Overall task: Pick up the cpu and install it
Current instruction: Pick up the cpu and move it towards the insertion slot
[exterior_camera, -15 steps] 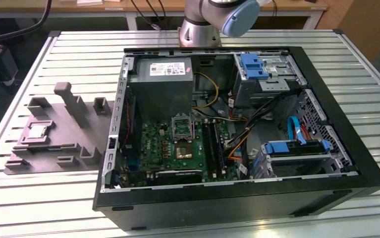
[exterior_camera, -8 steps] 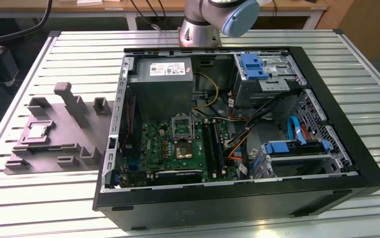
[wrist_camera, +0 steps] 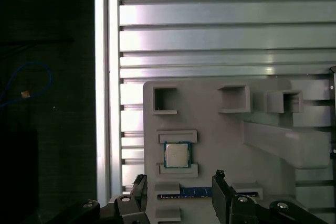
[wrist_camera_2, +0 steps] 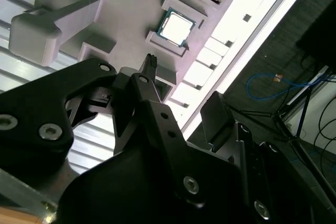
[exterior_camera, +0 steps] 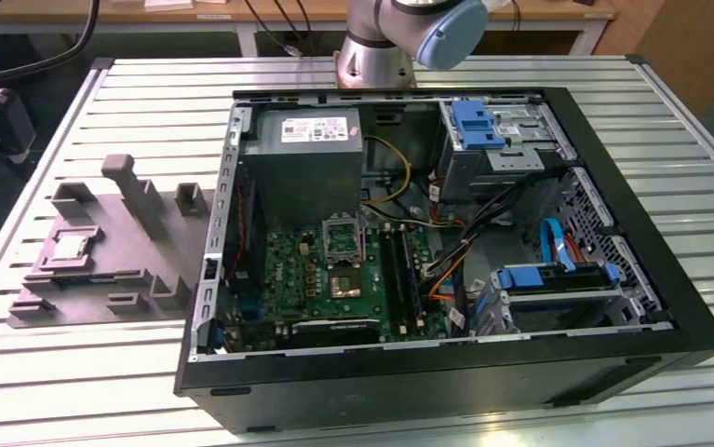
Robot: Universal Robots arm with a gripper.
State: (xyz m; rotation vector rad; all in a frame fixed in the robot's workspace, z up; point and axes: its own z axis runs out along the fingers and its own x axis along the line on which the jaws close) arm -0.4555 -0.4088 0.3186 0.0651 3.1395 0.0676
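In the exterior view, a slatted aluminium table (exterior_camera: pixel 108 372) carries an open black computer case (exterior_camera: pixel 456 382). Just beside the case, toward the exterior view's left, sits a grey plastic fixture (exterior_camera: pixel 121 270) with raised blocks and pockets. The small, flat, square cpu with a silvery-grey metal top (exterior_camera: pixel 69 247) lies in a shallow seat on that fixture. It is well apart from the metal-framed rectangular socket (exterior_camera: pixel 342 237) on the green circuit board (exterior_camera: pixel 294 275) inside the case. The grey and blue robot arm (exterior_camera: pixel 394 37) rises behind the case at the table's far edge.

In the second wrist view, the black two-fingered gripper (wrist_camera_2: pixel 181 85) hangs over the fixture (wrist_camera_2: pixel 126 3). Its fingers (wrist_camera_2: pixel 149 69) are partly spread and pinch nothing. The cpu (wrist_camera_2: pixel 176 27) rests in its seat between two low raised bars, clear of both fingertips. A blue cable (wrist_camera_2: pixel 268 85) lies on the dark floor beyond the table edge.

In the first wrist view, the gripper (wrist_camera: pixel 179 182) is again seen parted, one fingertip (wrist_camera: pixel 219 182) on each side of the fixture's left column of pockets. The cpu (wrist_camera: pixel 177 154) lies flat and square in its seat on the fixture (wrist_camera: pixel 220 129), near the fingertips but not between or touching them. A thin blue strip (wrist_camera: pixel 194 192) sits edge-on in a slot just beside that seat.
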